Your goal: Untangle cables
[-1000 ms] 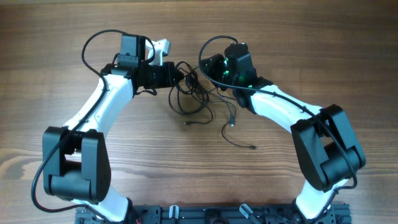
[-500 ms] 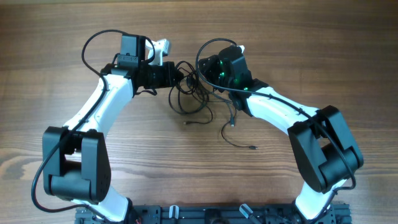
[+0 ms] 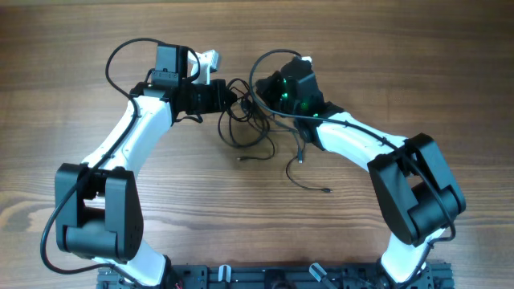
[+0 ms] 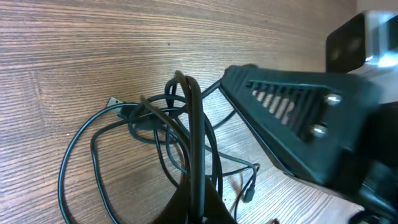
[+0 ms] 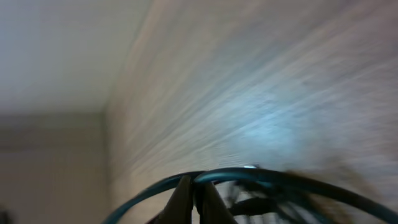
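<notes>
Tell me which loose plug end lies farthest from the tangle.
The plug end nearest the bottom edge in the overhead view; the other two ends sit just under the tangle.

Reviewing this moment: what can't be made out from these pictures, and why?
- How many cables form the knot: in the overhead view they are too thin and overlap.
- Right wrist view is blurred, so it is unclear whether the shut right end effector pinches the strand crossing its tips.
- Left wrist view: the left end effector is cut off by the bottom edge, and a black housing hides the cables behind it.
- Plug types: too small overhead.
</notes>
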